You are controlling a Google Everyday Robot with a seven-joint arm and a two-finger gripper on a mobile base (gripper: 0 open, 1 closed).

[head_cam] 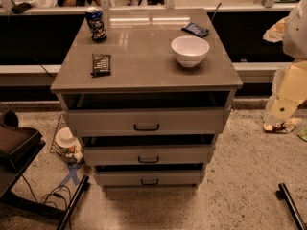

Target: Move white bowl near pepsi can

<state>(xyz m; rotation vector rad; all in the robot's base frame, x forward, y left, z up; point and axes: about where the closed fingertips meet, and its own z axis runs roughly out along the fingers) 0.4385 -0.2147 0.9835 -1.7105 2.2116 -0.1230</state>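
Note:
The white bowl (190, 50) stands upright on the right half of the grey cabinet top (144, 56). The pepsi can (96, 24), dark blue with a silver top, stands upright near the back left corner, well apart from the bowl. My arm (293, 80) hangs at the right edge of the view, beside the cabinet and off its top. My gripper (278, 125) is at the arm's lower end, higher than the cabinet top, far from the bowl and touching nothing on the cabinet.
A flat dark snack packet (101, 64) lies front left on the top, another (195, 29) lies back right behind the bowl. The cabinet has three drawers (146, 127), slightly open. A wire basket (67, 143) sits on the floor at the left. A counter runs behind the cabinet.

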